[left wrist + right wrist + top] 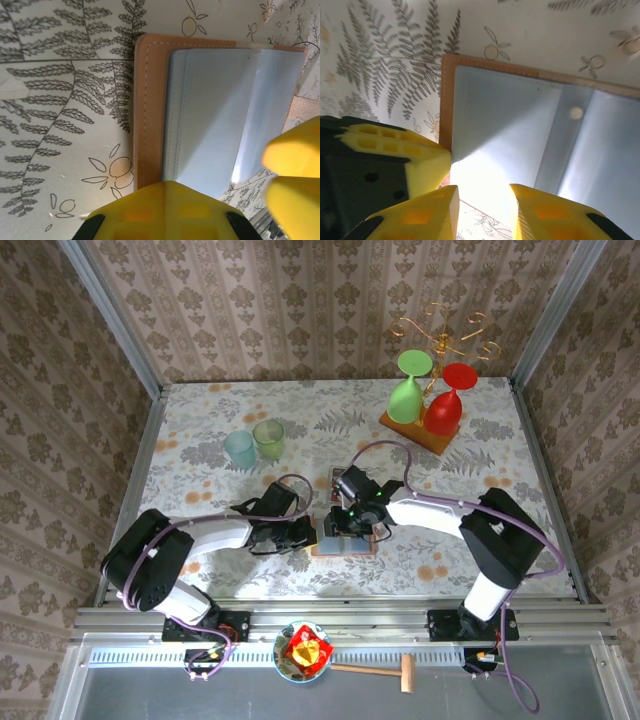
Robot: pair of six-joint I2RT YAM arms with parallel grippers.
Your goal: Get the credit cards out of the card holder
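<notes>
Pinning looks like the step in hand: the left gripper point(169, 206) has its fingers pressed together at the near edge of the card holder point(215, 110). The card holder lies opened flat directly ahead of those fingertips, salmon border outward and grey-blue pockets facing up. Whether the closed tips pinch the leather or merely press on it, I cannot tell. The right gripper point(482, 202) hovers just beside them with its two yellow fingers parted and nothing between them; under the gap are a bright pocket edge and a strip of cloth. Some credit cards already lie in a pile on the table just beyond the card holder, so extraction seems well under way. The next move, as I judge it, calls for a right fingertip to slip under a pocket lip and find a card edge. It then has to close on the card and draw it out while the left fingers hold the card holder down.

The table point(200, 430) wears a pale cloth printed with ferns and small fruit. Well beyond both sets of fingers stand two tumblers point(255, 444) and a wooden stand point(415, 428) carrying a green and a red glass. Patterned wallpaper closes the booth on three sides within a metal frame
</notes>
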